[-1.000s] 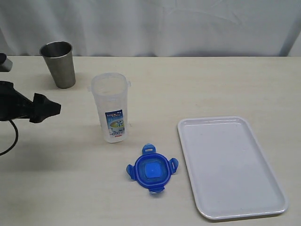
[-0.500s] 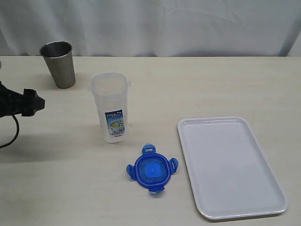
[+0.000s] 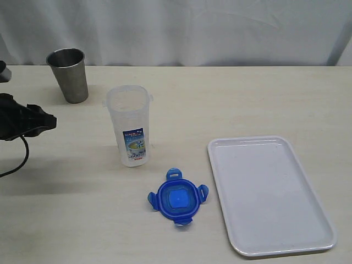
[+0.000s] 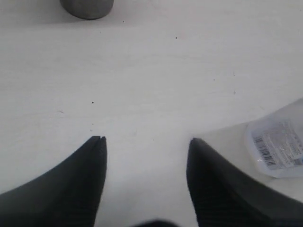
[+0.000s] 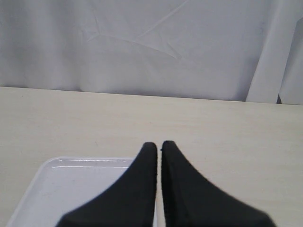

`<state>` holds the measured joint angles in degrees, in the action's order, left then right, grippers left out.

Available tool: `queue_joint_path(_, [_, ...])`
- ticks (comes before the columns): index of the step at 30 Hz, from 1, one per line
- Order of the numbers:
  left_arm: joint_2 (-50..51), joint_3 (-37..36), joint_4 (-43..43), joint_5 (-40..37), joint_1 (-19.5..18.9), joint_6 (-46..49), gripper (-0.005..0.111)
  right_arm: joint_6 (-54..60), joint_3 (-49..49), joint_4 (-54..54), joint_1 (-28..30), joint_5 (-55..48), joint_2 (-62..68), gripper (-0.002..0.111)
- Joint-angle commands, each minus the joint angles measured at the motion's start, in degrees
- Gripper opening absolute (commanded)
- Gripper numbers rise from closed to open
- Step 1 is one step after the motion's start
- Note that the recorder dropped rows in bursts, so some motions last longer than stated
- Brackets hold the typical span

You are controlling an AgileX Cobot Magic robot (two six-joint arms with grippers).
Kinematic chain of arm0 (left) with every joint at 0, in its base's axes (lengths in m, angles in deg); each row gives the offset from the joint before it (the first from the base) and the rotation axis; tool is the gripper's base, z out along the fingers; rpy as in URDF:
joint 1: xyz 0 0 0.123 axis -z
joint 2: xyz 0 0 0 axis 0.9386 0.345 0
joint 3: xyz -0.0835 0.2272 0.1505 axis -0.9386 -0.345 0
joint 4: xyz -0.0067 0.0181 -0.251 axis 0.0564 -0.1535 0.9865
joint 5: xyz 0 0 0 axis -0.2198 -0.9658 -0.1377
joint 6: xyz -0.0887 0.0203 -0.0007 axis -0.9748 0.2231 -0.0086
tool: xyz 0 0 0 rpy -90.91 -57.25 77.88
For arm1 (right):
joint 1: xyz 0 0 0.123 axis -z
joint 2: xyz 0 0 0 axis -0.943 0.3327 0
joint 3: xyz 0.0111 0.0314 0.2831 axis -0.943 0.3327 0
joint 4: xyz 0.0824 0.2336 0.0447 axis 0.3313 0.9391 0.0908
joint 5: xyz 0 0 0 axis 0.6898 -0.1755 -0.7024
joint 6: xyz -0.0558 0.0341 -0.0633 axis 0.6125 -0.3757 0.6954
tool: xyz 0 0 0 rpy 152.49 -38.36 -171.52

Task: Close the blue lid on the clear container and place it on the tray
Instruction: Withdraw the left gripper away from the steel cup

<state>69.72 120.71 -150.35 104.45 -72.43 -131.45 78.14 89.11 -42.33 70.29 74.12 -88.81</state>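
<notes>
While the blue lid (image 3: 177, 200) lies off the clear container (image 3: 130, 124), left gripper (image 4: 147, 139) jaws apart, empty; right gripper (image 5: 157, 143) jaws closed.

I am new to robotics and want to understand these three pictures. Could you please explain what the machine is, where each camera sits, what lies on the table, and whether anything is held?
This is a robot with two arms, and each arm ends in a gripper with two jaws. The wide picture comes from a camera off the arms. The other two come from cameras on the wrists, each looking out along its own gripper.

On the table stand a grey steel cup and the clear container, which is open at the top. The blue lid lies flat, nearer the camera and apart from the container. The white tray lies to the right with nothing on it.

The left gripper is open over bare table, near the container. The right gripper is shut, near the tray. Nothing is held.
</notes>
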Motion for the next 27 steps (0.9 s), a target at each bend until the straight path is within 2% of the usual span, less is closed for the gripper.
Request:
queue_joint_path(1, [-0.3,0.1,-1.0,-0.7,0.0,-4.3,0.055,0.2,0.0,-0.5,0.1,0.4,-0.1,0.004])
queue_joint_path(4, [-0.3,1.0,-3.1,0.0,0.0,-3.2,0.050,0.2,0.0,-0.5,0.1,0.4,-0.1,0.004])
queue_joint_path(7, [-0.3,2.9,-5.7,-6.1,0.0,-8.2,0.039,0.2,0.0,-0.5,0.1,0.4,-0.1,0.004])
queue_joint_path(13, [-0.3,6.9,-6.9,-13.8,0.0,-11.5,0.048,0.2,0.0,-0.5,0.1,0.4,-0.1,0.004])
queue_joint_path(17, [-0.3,10.1,-6.9,-28.0,0.0,-11.3,0.047,0.2,0.0,-0.5,0.1,0.4,-0.1,0.004])
queue_joint_path(19, [-0.2,12.0,-4.1,-30.0,0.0,-11.4,0.047,0.2,0.0,-0.5,0.1,0.4,-0.1,0.004])
queue_joint_path(21, [0.2,14.1,-1.6,-28.2,0.0,-11.4,0.047,0.2,0.0,-0.5,0.1,0.4,-0.1,0.004])
queue_joint_path(23, [0.7,16.6,0.3,-22.7,-0.2,-11.4,0.047,0.2,0.0,-0.5,0.1,0.4,-0.1,0.004])
queue_joint_path(25, [0.7,18.5,3.0,-12.2,-2.0,-13.6,0.047,0.2,0.0,-0.5,0.1,0.4,-0.1,0.004])
queue_joint_path(27, [0.7,20.2,0.7,-1.6,-4.4,-20.1,0.047,0.2,0.0,-0.5,0.1,0.4,-0.1,0.004])
